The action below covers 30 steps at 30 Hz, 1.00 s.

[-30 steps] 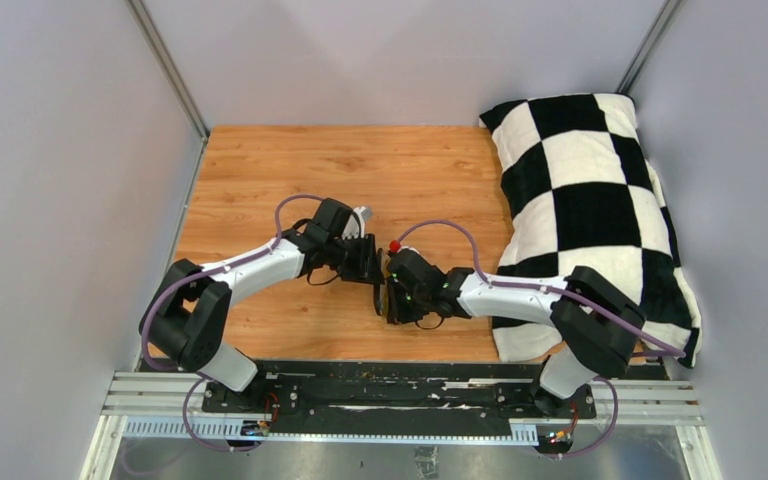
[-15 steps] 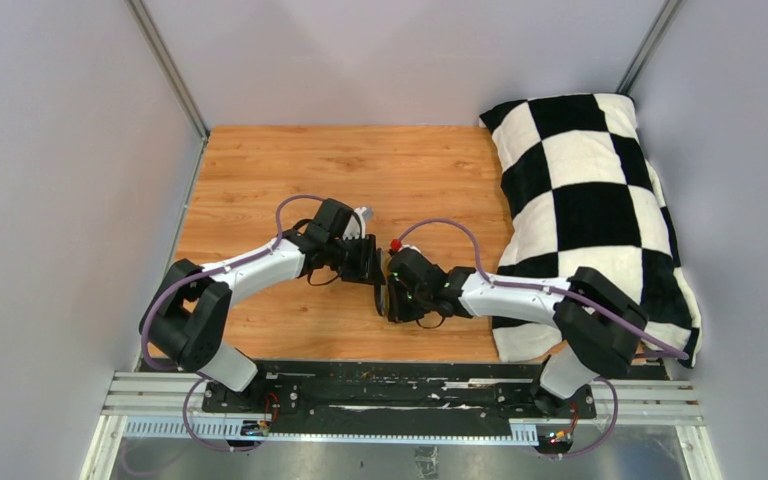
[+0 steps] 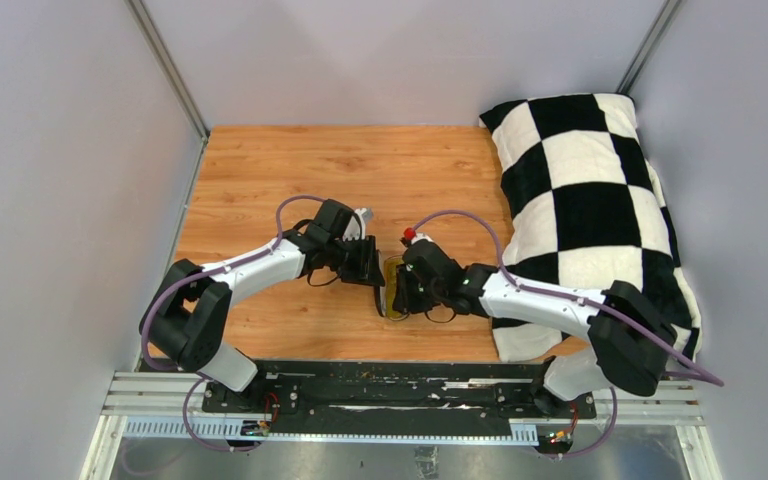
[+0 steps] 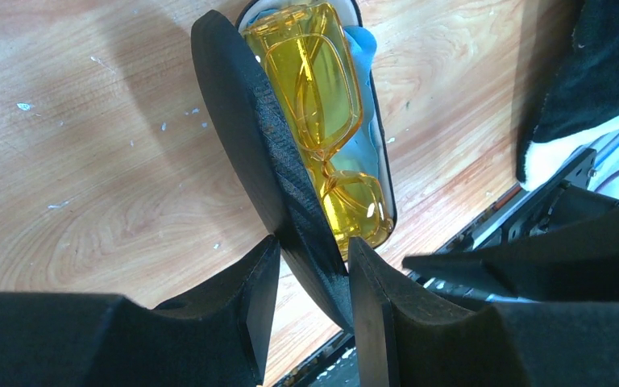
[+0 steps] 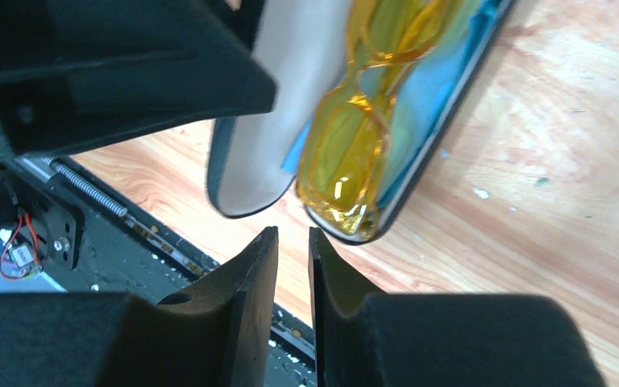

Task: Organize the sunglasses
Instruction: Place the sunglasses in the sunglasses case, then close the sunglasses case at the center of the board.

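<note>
Sunglasses (image 4: pixel 322 121), amber and see-through, lie folded inside the open black glasses case, resting on the light-blue cloth (image 4: pixel 363 48) that lines its base (image 4: pixel 384 185). From above, the case sits on the wooden table (image 3: pixel 260 170) at about 5 o'clock from its middle, between the two wrists, with the checkered pillow (image 3: pixel 590 200) off at 3 o'clock. We judge the step in hand to be shutting the case lid (image 4: pixel 258 153) over the glasses. To do it well we would swing the lid along its hinge arc rather than push it straight down, so the base does not skid on the wood. We would also watch the lens end nearest the robot, which in the right wrist view lies close to the rim (image 5: pixel 451 105) and seems to ride a little high. If it or a fold of cloth catches under the edge, the lid will not seat. Bracing the base with the free arm may help. The left gripper (image 4: pixel 310 270) pinches the near edge of the standing lid, its jaws closed down to the lid's thickness with a finger on each face. The right gripper (image 5: pixel 292 242) hovers at the case's 6 o'clock end, just off the rim. Its fingers are all but together, only a thin slit between them, and they hold nothing.
</note>
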Motion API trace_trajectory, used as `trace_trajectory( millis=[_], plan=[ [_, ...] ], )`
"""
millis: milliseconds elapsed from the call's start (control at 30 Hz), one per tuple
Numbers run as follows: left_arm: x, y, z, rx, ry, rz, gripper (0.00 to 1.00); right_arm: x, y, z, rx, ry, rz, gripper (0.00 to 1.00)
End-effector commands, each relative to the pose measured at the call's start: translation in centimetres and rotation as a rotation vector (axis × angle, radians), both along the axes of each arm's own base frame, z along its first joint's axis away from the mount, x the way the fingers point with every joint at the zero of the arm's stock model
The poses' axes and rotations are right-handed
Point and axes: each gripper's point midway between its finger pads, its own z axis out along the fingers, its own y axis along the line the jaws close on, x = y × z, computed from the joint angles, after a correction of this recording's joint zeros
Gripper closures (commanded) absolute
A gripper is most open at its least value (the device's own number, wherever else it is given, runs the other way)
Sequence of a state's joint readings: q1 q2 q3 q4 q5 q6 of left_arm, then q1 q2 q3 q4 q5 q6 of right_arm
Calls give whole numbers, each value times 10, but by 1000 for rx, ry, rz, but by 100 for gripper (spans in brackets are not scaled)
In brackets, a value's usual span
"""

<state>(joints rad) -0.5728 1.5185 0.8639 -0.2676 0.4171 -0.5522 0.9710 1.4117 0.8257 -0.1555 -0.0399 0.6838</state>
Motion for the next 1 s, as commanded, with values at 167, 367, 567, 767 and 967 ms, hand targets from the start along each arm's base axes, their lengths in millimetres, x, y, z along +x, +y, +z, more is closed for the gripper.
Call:
trace_trajectory(
  millis=[167, 367, 567, 767, 967],
  plan=[
    [0, -2, 8, 4, -22, -18, 59, 37, -52, -9, 12, 63, -143, 70],
    [3, -4, 12, 0, -28, -19, 59, 63, -58, -12, 116, 157, -184, 64],
    [6, -5, 16, 3, -34, -18, 59, 79, -49, -19, 181, 203, -207, 65],
    [7, -6, 18, -1, -36, -21, 59, 84, -45, -29, 234, 251, -232, 69],
    [8, -8, 17, -4, -32, -26, 59, 82, -48, -42, 223, 277, -269, 72]
  ],
)
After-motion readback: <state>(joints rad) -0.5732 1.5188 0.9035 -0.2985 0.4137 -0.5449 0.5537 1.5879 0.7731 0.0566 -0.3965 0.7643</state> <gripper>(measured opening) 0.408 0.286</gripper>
